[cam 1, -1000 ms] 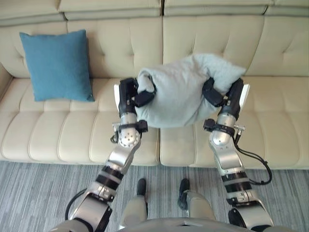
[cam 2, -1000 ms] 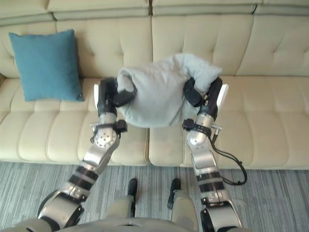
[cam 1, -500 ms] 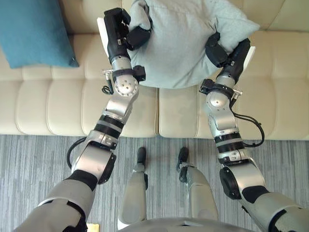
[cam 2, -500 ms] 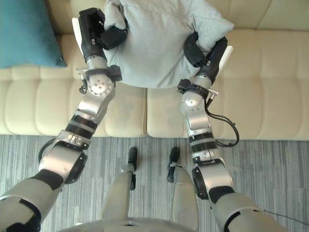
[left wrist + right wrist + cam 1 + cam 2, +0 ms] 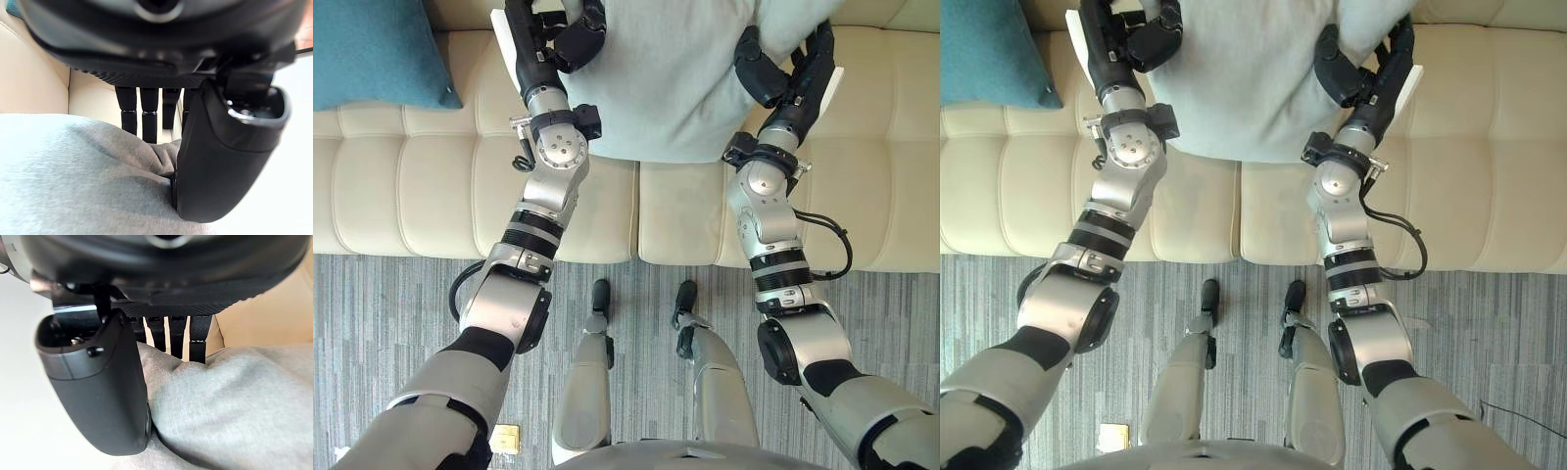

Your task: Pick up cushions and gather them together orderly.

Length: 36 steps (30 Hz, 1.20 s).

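Cream sofa [image 5: 431, 196] runs right across in front of me, its tufted seat panels side by side, and grey striped carpet [image 5: 391, 323] lies along its front edge. Far left, the teal cushion [image 5: 372, 49] sits on the seat, well apart from my arms, with a stretch of bare seat between its near corner and my left forearm.

Moving along, my left hand [image 5: 553, 39] is up over the seat and clamped on the left edge of the grey cushion [image 5: 666, 88]. My fingers [image 5: 149, 122] go down behind a fold of the fabric, and my thumb presses in from the near side, so it's a firm pinch.

The grey cushion hangs broad between my two hands, over the middle of the sofa. Its lower edge runs across the seam where two seat sections meet. Whether that edge touches the seat, I cannot tell.

On the right, my right hand [image 5: 783, 73] mirrors the left: the thumb is dug into the cloth in front and the fingers [image 5: 176, 335] are curled behind the bunched corner.

Past my right hand the seat is bare out to the view's edge. Down on the carpet, low and to the left, lies a small yellowish square [image 5: 504, 439].
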Tool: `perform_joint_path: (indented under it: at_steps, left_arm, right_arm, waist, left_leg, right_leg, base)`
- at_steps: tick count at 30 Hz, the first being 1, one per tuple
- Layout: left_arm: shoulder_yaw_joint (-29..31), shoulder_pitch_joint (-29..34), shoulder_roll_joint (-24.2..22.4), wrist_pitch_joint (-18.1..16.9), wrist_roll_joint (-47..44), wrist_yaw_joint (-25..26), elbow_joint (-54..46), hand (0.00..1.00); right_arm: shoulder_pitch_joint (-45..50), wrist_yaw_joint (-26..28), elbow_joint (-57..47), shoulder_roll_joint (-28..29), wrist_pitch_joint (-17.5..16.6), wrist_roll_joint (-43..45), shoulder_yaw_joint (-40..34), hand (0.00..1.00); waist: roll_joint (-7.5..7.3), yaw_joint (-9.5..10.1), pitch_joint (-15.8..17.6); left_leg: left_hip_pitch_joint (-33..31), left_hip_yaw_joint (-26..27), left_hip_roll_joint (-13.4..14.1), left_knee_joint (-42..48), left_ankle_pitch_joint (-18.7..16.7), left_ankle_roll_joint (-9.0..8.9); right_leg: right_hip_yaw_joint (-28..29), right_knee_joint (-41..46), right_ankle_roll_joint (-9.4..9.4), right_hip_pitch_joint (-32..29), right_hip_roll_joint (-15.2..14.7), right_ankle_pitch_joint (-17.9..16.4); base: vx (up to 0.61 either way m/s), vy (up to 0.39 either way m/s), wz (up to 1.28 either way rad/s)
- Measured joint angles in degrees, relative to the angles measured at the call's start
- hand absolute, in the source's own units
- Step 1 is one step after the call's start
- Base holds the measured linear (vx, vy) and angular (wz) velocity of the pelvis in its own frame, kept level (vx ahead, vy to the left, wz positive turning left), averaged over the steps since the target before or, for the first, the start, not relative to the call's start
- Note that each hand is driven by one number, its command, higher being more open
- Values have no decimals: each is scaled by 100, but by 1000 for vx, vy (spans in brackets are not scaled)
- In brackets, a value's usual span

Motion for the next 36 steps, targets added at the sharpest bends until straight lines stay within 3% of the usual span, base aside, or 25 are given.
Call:
perform_joint_path:
  at_steps: [6, 16, 25, 29, 34, 36]
  left_arm:
    - [78, -272, 257, 1, -6, -311, 103, 100]
    - [736, -306, 1011, -104, -882, -717, 57, 100]
    - [838, -11, 1252, -183, -1001, -1179, 54, 100]
    - [884, 1669, 1161, -293, -981, -1399, -855, 100]
    - [945, 4518, -315, -238, -850, -1778, -1185, 100]
    - [926, 4980, -525, -146, -767, -1930, -1164, 100]
  right_arm:
    - [-333, 345, 155, -299, -2, 113, -101, 100]
    - [-543, 955, 563, -1522, -1, 1241, -674, 100]
    - [-330, 1621, 716, -1587, 0, 1575, -441, 100]
    - [1115, 1956, 25, -1551, -86, 1545, -400, 100]
    - [3798, 2369, -427, -486, -85, 1219, -793, 100]
    - [4190, 2460, -428, -270, -61, 1053, -869, 100]
  waist:
    - [-9, 10, 61]
    - [-13, 14, 65]
    - [-24, 20, 71]
    - [-43, 15, 59]
    - [-125, 17, -3]
    - [-149, 21, -38]
  left_leg:
    - [67, -1, 0, -282, 222, -18]
    - [473, -2, 26, -692, 441, -35]
    - [757, 5, 46, -803, 494, -23]
    - [972, 32, 56, -883, 447, 43]
    - [1386, 126, 12, -887, 275, 141]
    - [1432, 154, 8, -869, 234, 149]
  right_leg:
    - [-10, -104, -12, -1, 17, 95]
    - [-28, -99, -33, 212, 72, 106]
    - [-28, -76, -44, 442, 99, 96]
    - [-23, -227, -29, 682, 147, 73]
    - [23, -257, 81, 1082, 121, -57]
    - [47, -257, 91, 1130, 121, -82]
  base:
    - [-10, -31, 1]
    - [7, -56, -1]
    - [4, -73, -1]
    - [39, -60, -2]
    - [94, -8, -2]
    - [49, -10, -9]
